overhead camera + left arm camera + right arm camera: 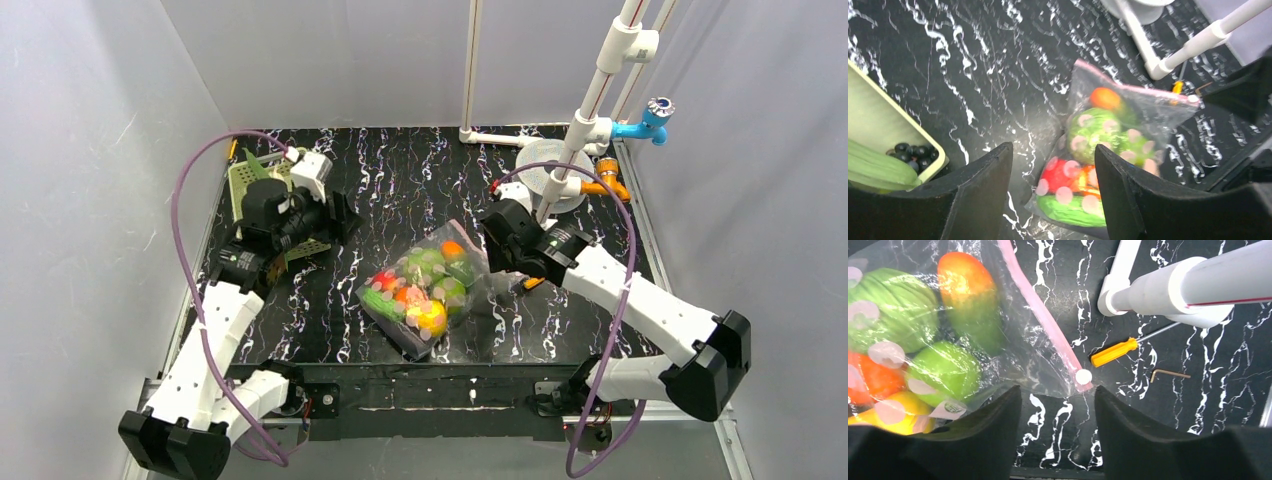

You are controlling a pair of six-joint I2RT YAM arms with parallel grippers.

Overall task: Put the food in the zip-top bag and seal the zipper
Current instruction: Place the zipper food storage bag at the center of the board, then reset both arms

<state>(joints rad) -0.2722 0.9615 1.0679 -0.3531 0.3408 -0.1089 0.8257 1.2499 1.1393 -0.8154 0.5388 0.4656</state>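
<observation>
The zip-top bag (425,290) lies flat mid-table, holding the food (420,292): red, orange, yellow and green toy pieces. Through the clear plastic (1148,107) show an orange piece (1105,98), a round green one (1093,131) and a red one (1060,175). The pink zipper (1040,312) runs along the bag's far edge and ends at a white dot (1083,376). My left gripper (1053,147) hangs open above the table left of the bag (1013,335). Just off the zipper's end, my right gripper (1057,390) is open and holds nothing.
A pale green basket (883,117) with green and dark pieces sits at the left, also in the top view (245,180). White PVC pipes (1193,285) stand at the back right. An orange screwdriver (1113,352) and a hex key (1168,374) lie beside the zipper's end.
</observation>
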